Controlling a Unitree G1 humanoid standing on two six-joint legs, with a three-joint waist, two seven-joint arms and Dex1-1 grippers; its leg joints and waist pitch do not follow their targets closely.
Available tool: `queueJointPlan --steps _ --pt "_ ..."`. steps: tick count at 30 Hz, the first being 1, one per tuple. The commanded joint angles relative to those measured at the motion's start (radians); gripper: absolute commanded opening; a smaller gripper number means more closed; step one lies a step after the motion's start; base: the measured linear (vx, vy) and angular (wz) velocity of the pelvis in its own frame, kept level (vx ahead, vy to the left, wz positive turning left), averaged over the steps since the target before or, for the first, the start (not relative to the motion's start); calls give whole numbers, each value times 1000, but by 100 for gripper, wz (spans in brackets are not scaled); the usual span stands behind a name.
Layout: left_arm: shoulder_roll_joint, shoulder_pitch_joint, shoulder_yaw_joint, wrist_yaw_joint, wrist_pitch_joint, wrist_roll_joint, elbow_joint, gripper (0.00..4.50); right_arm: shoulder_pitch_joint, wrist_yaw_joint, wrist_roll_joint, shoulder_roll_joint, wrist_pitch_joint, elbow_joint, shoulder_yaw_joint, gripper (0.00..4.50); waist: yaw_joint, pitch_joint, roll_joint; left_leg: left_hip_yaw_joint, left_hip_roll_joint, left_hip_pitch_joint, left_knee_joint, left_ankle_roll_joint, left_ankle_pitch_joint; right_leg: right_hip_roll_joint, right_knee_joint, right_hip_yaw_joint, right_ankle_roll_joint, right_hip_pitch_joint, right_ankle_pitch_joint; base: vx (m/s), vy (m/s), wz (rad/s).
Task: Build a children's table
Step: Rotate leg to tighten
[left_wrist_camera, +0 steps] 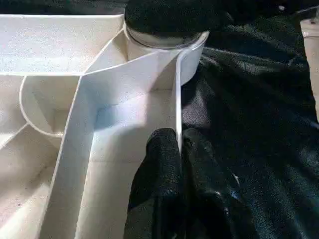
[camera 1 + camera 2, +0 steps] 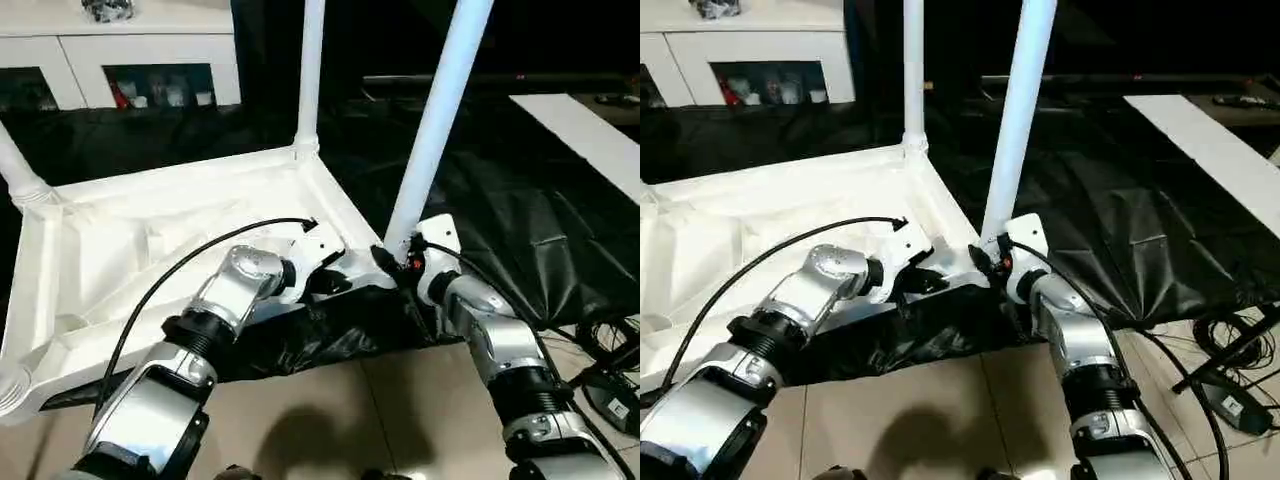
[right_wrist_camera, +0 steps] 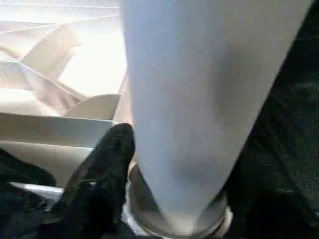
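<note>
two grippers at the upturned table top [image 2: 150,230]: left gripper [image 1: 178,149] pinching its rim, right gripper [image 3: 149,164] around a leg [image 2: 435,130], grip unclear.

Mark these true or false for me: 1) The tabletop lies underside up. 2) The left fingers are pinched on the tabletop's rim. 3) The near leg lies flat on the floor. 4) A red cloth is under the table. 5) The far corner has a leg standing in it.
1) True: the tabletop shows its ribbed underside.
2) True: the left gripper is shut on the rim wall.
3) False: the near leg stands in its corner socket, by the right gripper.
4) False: the sheet is black.
5) True: the far leg stands upright.
</note>
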Motion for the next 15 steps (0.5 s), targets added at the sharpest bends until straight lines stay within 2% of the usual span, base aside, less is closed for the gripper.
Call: queueJointPlan --steps 1,2,3,4,5,8,10,11,12,14,15 --pt "-36 -23 -33 -61 -60 -25 -47 0 41 154 6 13 20 -12 131 311 -11 -46 6 -15 23 23 -86 -11 -693 -32 -75 10 -30 32 -615 0 0 0" --pt "-36 -23 -33 -61 -60 -25 -47 0 41 154 6 13 20 -12 131 314 -6 -44 3 -12 20 30 -84 -15 -686 -41 -78 17 -38 19 -620 0 0 0" --pt "-22 -19 -34 -83 -72 -27 -49 0 50 190 1 -14 11 -27 146 314 -5 -44 -5 -7 10 38 -71 -12 -644 -49 -88 16 -46 6 -655 0 0 0" --pt "-13 -16 -36 -100 -79 -28 -51 0 57 222 -3 -34 4 -37 156 314 -5 -46 -7 -5 7 35 -67 -7 -615 -52 -90 17 -47 8 -664 0 0 0" --pt "5 -9 -40 -132 -97 -29 -59 0 69 276 -5 -68 -8 -54 171 314 1 -49 -6 -4 10 25 -69 1 -569 -55 -85 23 -53 14 -648 0 0 0" --pt "35 2 -45 -196 -112 -37 -76 0 90 388 -3 -136 -22 -87 197 314 5 -52 -7 0 19 15 -78 11 -532 -47 -62 41 -104 12 -539 0 0 0" --pt "51 8 -46 -240 -127 -42 -84 0 101 462 -6 -175 -34 -106 210 314 11 -56 -10 6 21 16 -77 22 -505 -45 -50 53 -141 9 -478 0 0 0" --pt "60 11 -48 -266 -130 -44 -90 0 106 505 -12 -200 -44 -112 222 314 14 -58 -16 12 21 9 -77 31 -474 -43 -40 63 -163 8 -442 50 -18 7" --pt "81 14 -54 -301 -139 -42 -96 0 110 571 -22 -244 -67 -114 243 314 19 -59 -22 19 20 8 -74 39 -449 -41 -33 73 -178 5 -430 50 -18 7" --pt "96 14 -56 -320 -150 -38 -93 0 109 612 -17 -268 -80 -115 251 314 31 -65 -22 29 23 13 -68 54 -407 -39 -20 87 -204 -2 -381 60 -29 10" --pt "97 13 -56 -322 -152 -38 -91 0 109 617 -16 -271 -81 -115 251 314 36 -68 -29 36 22 10 -64 65 -374 -34 -9 94 -225 -3 -330 65 -32 12"
